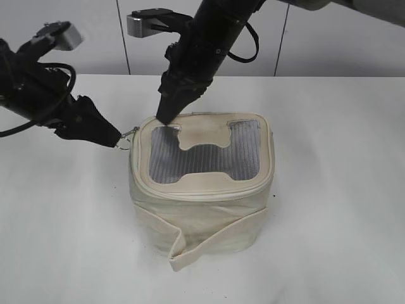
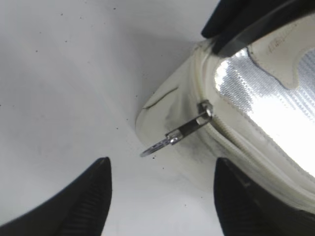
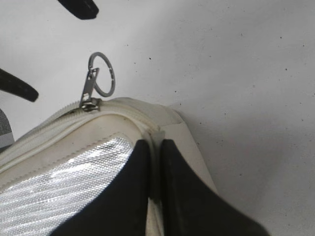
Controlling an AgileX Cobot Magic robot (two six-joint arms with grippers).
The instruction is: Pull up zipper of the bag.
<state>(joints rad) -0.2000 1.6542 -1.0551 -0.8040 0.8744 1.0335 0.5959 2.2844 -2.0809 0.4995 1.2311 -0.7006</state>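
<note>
**Bag under two end effectors**

One white counter (image 1: 342,190) holds one bag (image 1: 202,196). The right end effector (image 1: 167,118), fingers together, presses the lid's back corner. One zipper (image 3: 59,118) slider shows. Its ring pull (image 2: 155,146) lies between the left end effector's (image 2: 160,196) spread fingers, untouched; the exterior view hides that gap.

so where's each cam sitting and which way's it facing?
Exterior: in front of the table, angled down at the bag; both arms show.
Left wrist: on the left arm, facing the zipper ring pull; left pincer open.
Right wrist: on the right arm, facing the lid corner; right pincer shut there.
Shared: both wrist views show the ring pull.
</note>
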